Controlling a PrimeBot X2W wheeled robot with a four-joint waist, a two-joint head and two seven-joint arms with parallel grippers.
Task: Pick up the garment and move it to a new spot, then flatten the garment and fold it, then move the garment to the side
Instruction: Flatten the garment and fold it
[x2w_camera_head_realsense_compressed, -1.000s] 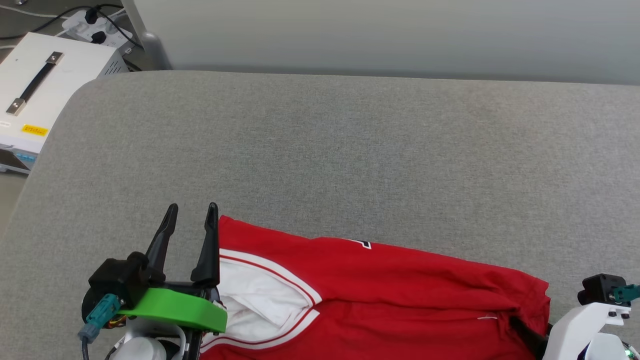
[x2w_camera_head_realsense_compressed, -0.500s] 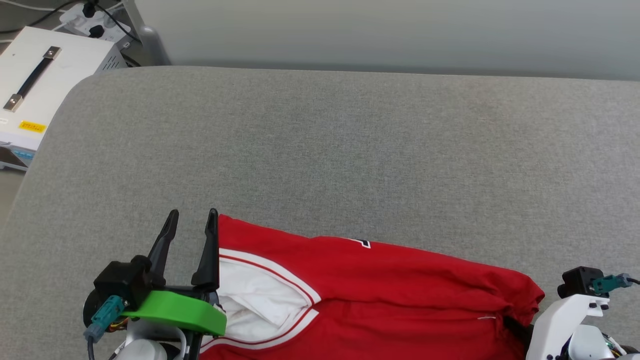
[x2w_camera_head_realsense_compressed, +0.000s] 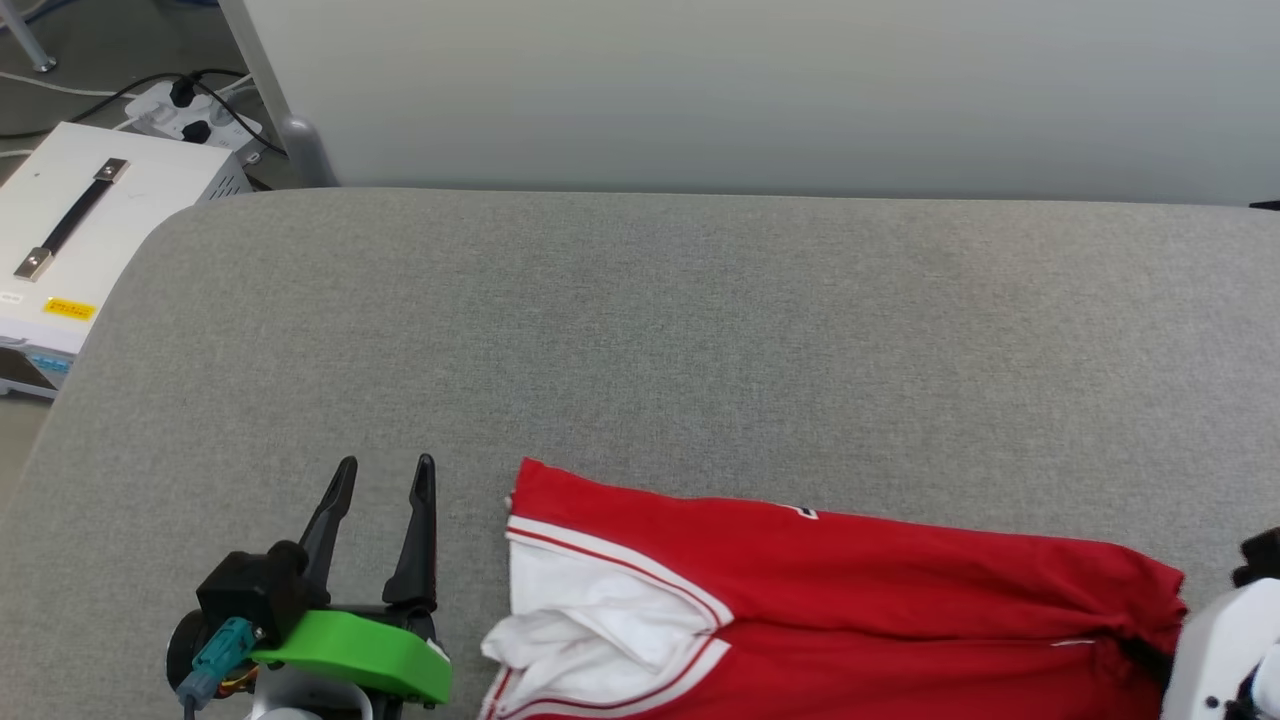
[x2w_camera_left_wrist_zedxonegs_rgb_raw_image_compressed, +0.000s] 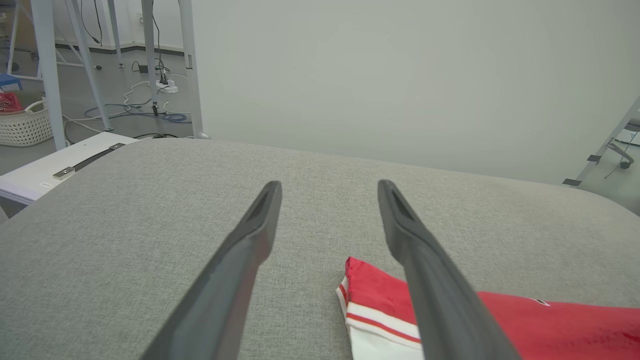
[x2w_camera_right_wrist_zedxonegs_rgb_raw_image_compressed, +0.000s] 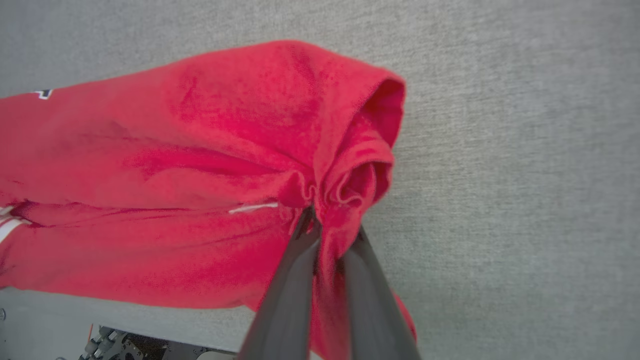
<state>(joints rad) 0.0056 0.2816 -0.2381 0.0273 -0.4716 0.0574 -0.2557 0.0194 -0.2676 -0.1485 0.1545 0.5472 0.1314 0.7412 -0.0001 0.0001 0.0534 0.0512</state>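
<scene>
The red soft-fabric T-shirt with white striped-trim sleeves (x2w_camera_head_realsense_compressed: 850, 590) runs off the head view's bottom edge, its black-and-white print (x2w_camera_head_realsense_compressed: 805, 513) hidden save a tiny corner at the fold, the dark fingertips of the right gripper (x2w_camera_right_wrist_zedxonegs_rgb_raw_image_compressed: 327, 227) are buried in bunched red cloth, and the yellow label (x2w_camera_head_realsense_compressed: 70, 309) on the white metal box (x2w_camera_head_realsense_compressed: 150, 210) is too small to read.

The garment (x2w_camera_head_realsense_compressed: 850, 600) lies on the padded table (x2w_camera_head_realsense_compressed: 640, 350), along the table's near edge. My left gripper (x2w_camera_head_realsense_compressed: 386, 462) stands just left of the garment's left end, apart from it, fingers spread and pointing toward the far edge. My right gripper (x2w_camera_right_wrist_zedxonegs_rgb_raw_image_compressed: 332, 227) sits at the garment's right end, fingers pinched on a bunched fold. The equipment case (x2w_camera_head_realsense_compressed: 90, 230) lies well left of the garment, off the table. The power strip (x2w_camera_head_realsense_compressed: 195, 115) lies behind that case. The partition (x2w_camera_head_realsense_compressed: 700, 90) stands behind the garment, past the far edge.
</scene>
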